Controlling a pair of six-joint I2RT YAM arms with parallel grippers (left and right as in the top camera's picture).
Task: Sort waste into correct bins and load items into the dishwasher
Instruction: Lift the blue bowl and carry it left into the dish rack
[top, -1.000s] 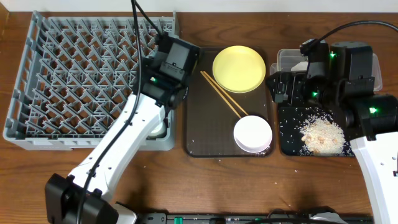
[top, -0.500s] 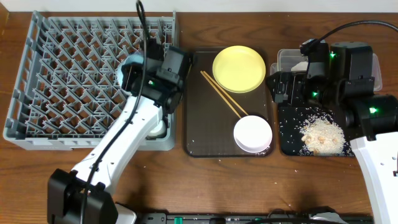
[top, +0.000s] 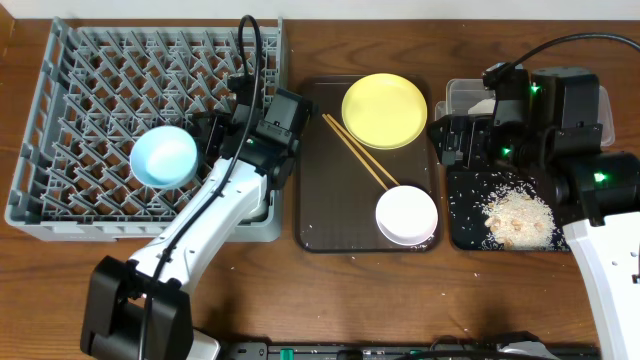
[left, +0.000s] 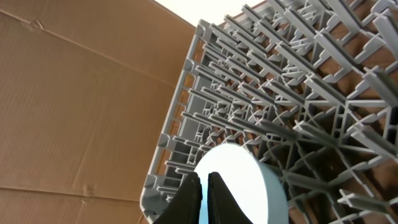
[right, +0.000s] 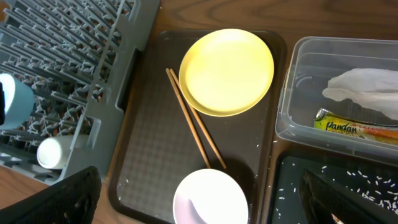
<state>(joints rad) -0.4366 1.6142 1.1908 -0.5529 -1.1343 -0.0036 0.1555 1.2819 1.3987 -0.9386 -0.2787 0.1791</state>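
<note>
the light blue bowl (top: 163, 157) hung over the dish rack (top: 100, 222) toward the bench's left edge. my left fingers (left: 204, 193) were clamped on its rim, ready to set it among the pegs. my right fingers (right: 205, 202) waited wide open and empty near the right edge.

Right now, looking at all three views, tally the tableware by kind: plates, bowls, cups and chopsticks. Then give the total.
Plates: 1 (yellow plate)
Bowls: 2 (light blue bowl, white bowl)
Cups: 1 (small white cup)
Chopsticks: 2
Total: 6
</note>
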